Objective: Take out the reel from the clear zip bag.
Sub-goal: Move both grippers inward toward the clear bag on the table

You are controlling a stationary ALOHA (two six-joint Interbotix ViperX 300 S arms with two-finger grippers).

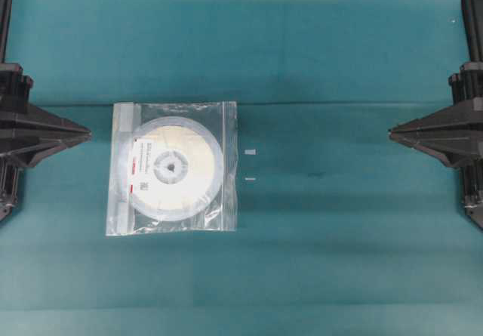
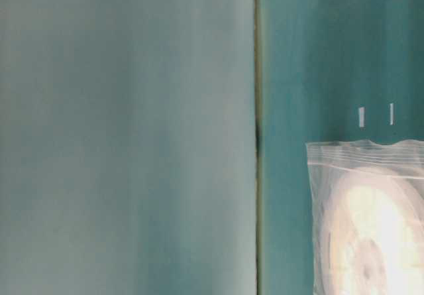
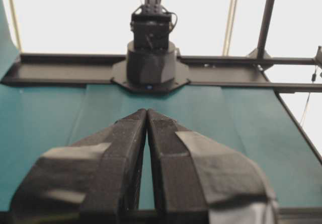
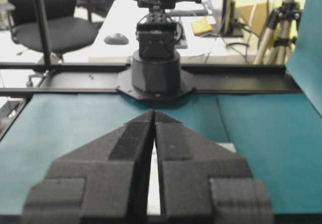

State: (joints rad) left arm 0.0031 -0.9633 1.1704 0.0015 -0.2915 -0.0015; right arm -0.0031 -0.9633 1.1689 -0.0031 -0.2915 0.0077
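Observation:
The clear zip bag (image 1: 226,118) lies flat on the teal table, left of centre in the overhead view. The reel (image 1: 189,146) is inside it: white rim, cream face, grey hub, red-striped label. The table-level view shows the bag's (image 2: 331,176) zip edge and the pale reel (image 2: 377,235) at the lower right. My left gripper (image 1: 88,134) hovers just left of the bag, shut and empty, fingertips touching (image 3: 146,111). My right gripper (image 1: 391,132) is far to the right, also shut and empty (image 4: 154,112).
Two small white tape marks (image 1: 250,152) (image 1: 250,178) sit on the cloth just right of the bag and show in the table-level view (image 2: 361,116). Each wrist view faces the opposite arm's black base (image 3: 150,63) (image 4: 156,68).

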